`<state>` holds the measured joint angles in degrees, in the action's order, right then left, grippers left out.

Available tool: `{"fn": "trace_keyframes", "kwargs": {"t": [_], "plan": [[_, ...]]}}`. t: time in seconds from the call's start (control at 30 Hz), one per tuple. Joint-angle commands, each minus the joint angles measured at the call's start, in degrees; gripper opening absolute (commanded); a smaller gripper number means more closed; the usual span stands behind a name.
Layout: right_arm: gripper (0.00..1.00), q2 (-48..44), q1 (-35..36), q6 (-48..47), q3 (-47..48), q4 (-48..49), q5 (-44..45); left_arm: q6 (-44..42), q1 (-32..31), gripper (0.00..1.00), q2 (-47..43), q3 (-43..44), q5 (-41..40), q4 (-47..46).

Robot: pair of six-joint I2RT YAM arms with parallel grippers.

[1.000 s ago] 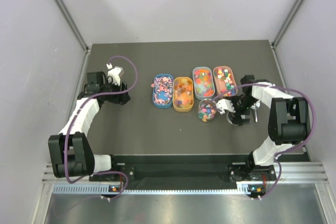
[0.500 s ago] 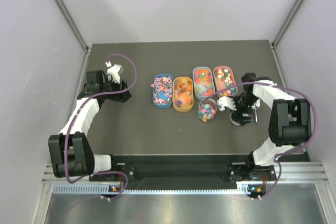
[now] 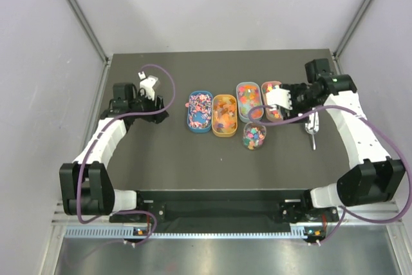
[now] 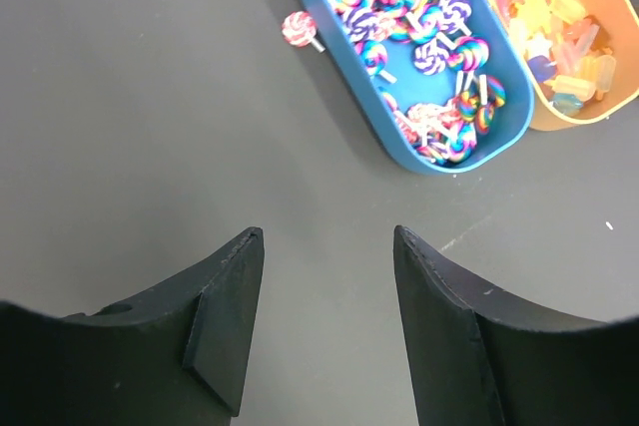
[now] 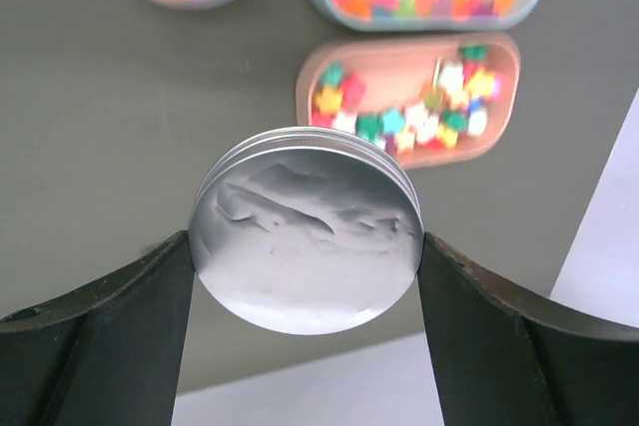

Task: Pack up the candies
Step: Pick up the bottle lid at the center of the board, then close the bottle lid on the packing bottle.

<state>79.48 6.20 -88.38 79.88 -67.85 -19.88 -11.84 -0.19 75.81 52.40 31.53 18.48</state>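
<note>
Jar, clear and round (image 3: 245,137), part-filled with multicoloured candies (image 3: 255,134), lies left of my right gripper (image 5: 305,251), which clamps the round silver metal lid (image 5: 300,216).

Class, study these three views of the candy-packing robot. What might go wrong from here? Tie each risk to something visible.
1. The right gripper pinches the lid only by its rim, so it may slip or tilt out.
2. The jar stands open and holds candies; a knock while capping might spill them.
3. One lollipop lies on the table outside the blue tray and may get left behind.
</note>
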Motion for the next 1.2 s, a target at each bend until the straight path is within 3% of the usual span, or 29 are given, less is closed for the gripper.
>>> {"fn": "trace_keyframes", "kwargs": {"t": [0.0, 0.47, 1.17], "plan": [[0.05, 1.11, 5.74, 4.79, 2.74, -3.60, -3.06, 0.76, -1.75, 0.59, -0.22, 1.74, 1.78, -3.80], [0.03, 12.01, 22.18, 13.05, 4.41, -1.32, -1.22, 2.35, -1.92, 0.59, -3.56, -0.46, 1.08, -5.21], [0.02, 18.69, 23.51, 15.95, 3.62, 3.26, 2.21, 2.17, -0.52, 0.59, -6.55, -2.22, 0.99, -3.72]]}}
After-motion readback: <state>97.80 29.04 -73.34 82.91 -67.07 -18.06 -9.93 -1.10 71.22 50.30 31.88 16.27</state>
